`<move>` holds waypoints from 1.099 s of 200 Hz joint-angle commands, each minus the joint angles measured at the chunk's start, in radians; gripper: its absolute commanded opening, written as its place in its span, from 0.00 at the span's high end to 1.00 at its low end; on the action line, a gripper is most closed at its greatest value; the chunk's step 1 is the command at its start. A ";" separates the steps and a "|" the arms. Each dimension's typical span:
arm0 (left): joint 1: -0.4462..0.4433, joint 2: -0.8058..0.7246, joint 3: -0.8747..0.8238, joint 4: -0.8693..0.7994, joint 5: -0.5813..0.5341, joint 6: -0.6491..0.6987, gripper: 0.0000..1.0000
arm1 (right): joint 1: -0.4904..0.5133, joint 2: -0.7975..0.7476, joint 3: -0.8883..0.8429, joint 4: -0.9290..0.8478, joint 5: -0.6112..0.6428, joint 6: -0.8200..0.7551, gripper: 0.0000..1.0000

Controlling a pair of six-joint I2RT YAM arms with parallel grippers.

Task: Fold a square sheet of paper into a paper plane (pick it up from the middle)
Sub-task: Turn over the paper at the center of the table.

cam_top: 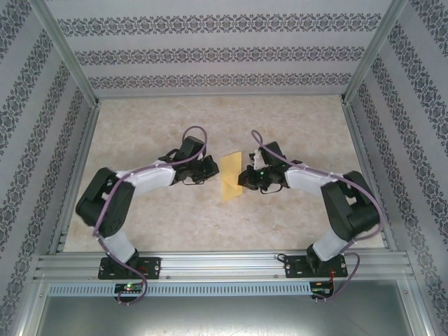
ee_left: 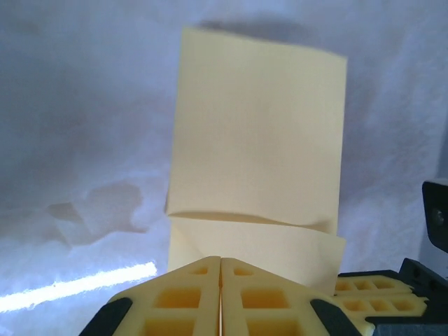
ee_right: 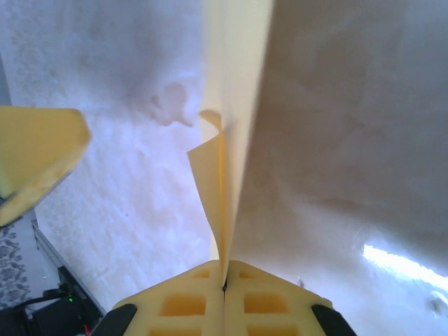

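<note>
Over the table (cam_top: pixel 210 231), the right end effector (ee_left: pixel 220 260) pinches, partly hiding, the paper (ee_left: pixel 259 140).

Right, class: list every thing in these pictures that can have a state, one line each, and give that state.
square sheet of paper: partly folded, one flap curling loose, pinched at one edge.
left gripper: slightly open near the square sheet of paper.
right gripper: shut on the square sheet of paper.

Square sheet of paper (ee_left: pixel 255 140), near edge behind left tool (ee_left: pixel 221 262).
</note>
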 commanded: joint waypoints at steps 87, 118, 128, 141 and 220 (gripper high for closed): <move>0.004 -0.422 -0.166 -0.234 -0.601 -0.048 0.88 | 0.292 -0.102 0.430 -0.891 1.166 -0.185 1.00; 0.015 -0.502 -0.197 -0.302 -0.706 -0.087 0.87 | 0.352 0.062 0.492 -0.957 1.164 -0.145 1.00; 0.019 -0.528 -0.212 -0.311 -0.727 -0.094 0.87 | 0.370 0.131 0.523 -0.982 1.168 -0.125 1.00; 0.024 -0.564 -0.232 -0.314 -0.741 -0.098 0.86 | 0.394 0.221 0.569 -1.008 1.161 -0.108 1.00; 0.048 -0.700 -0.292 -0.335 -0.758 -0.087 0.81 | 0.482 0.437 0.736 -0.714 0.563 -0.119 0.70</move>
